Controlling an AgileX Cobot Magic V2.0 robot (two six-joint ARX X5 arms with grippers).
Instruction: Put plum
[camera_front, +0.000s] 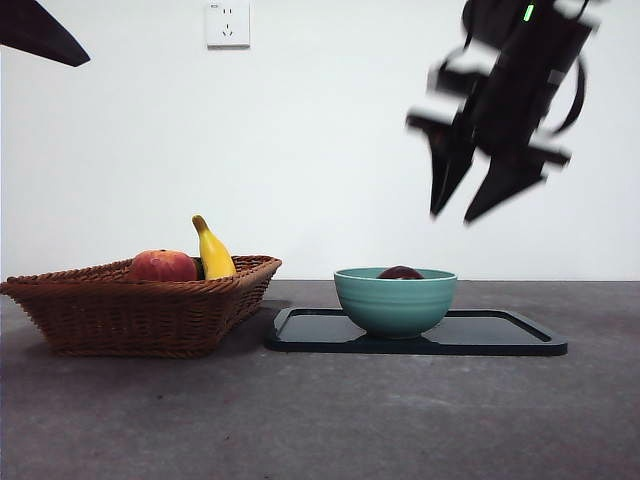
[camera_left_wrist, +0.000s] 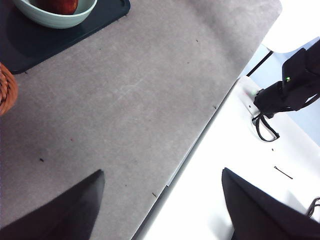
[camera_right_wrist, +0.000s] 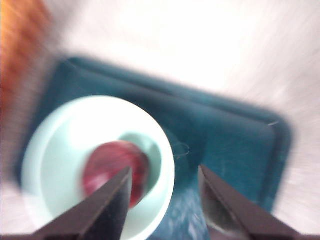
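Plum sitting in the bowl, right gripper hanging empty above it

We are seeing the plum lying at the bottom of the green bowl, which is standing on the dark tray beside the wicker basket holding a red-orange fruit and a banana. Our right gripper is hanging well above the bowl, a little to one side, its jaws spread apart and holding nothing. Our left gripper is waiting off near the table's edge, jaws spread wide and empty. We are judging the placing done, so the main risk now is the right arm: its picture is blurring with fast motion, and a low or hurried sweep could be clipping the bowl's rim, sliding it on the tray or tipping the plum out.
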